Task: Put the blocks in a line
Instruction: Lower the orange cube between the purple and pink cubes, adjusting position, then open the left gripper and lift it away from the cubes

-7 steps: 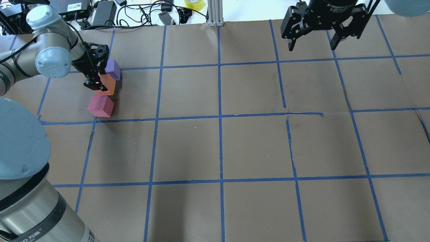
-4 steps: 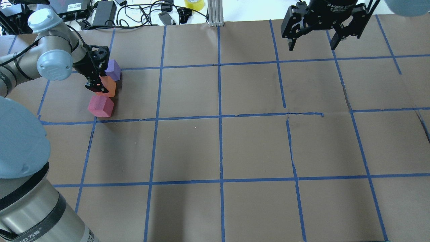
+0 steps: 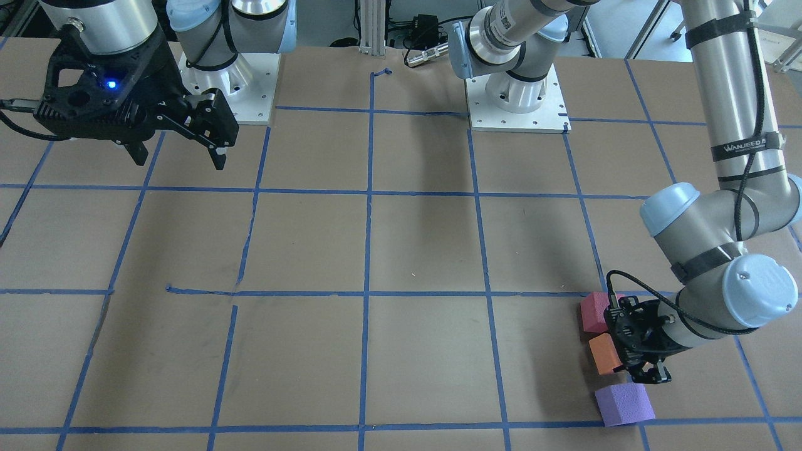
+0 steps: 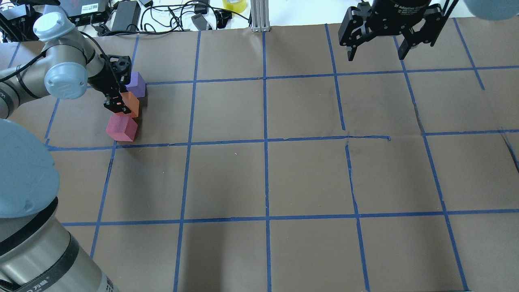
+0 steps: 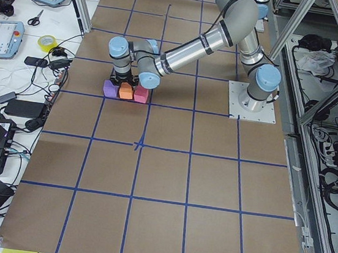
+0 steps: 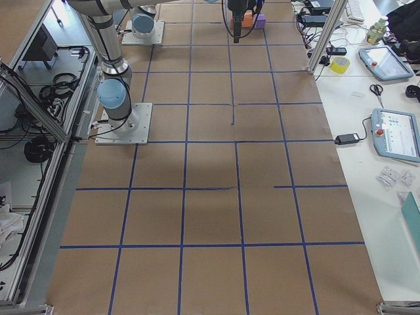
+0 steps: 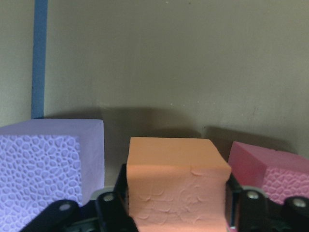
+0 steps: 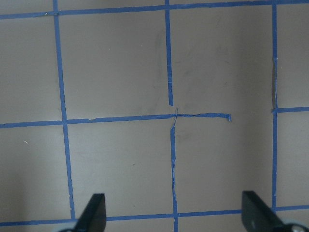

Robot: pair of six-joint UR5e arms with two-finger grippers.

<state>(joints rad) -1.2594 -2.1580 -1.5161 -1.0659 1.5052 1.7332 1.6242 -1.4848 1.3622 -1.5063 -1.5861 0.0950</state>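
Observation:
Three foam cubes stand in a short row at the table's far left: the purple block, the orange block and the pinkish-red block. They also show in the front view as purple, orange and pinkish-red. My left gripper is low at the table, opening around the orange block, which sits between the purple block and the pinkish-red block. My right gripper hangs open and empty above the far right of the table.
Brown paper with a blue tape grid covers the table. Cables, power bricks and a yellow tape roll lie beyond the far edge. An aluminium post stands at the far middle. The right wrist view shows only bare paper and tape.
My left arm has shifted slightly, its wrist and elbow moving a little toward me. The orange block stays between the opening fingers. The right arm has not moved.

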